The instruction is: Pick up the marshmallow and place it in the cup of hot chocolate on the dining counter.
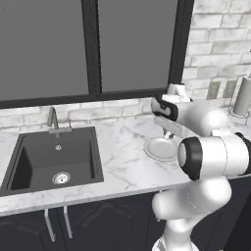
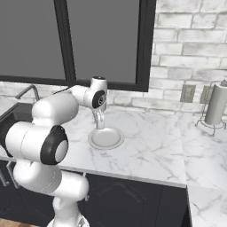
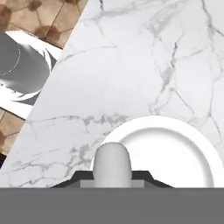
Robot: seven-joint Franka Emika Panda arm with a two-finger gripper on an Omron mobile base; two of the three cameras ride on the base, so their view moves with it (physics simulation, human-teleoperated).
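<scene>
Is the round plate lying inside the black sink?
No, the plate lies on the marble worktop to the right of the black sink, apart from it.

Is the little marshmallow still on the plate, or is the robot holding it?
The robot is holding it. In the hand view the marshmallow sits right at the gripper, over the plate.

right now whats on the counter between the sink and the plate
Nothing: in the left base view the stretch between the black sink and the plate is bare marble worktop.
</scene>
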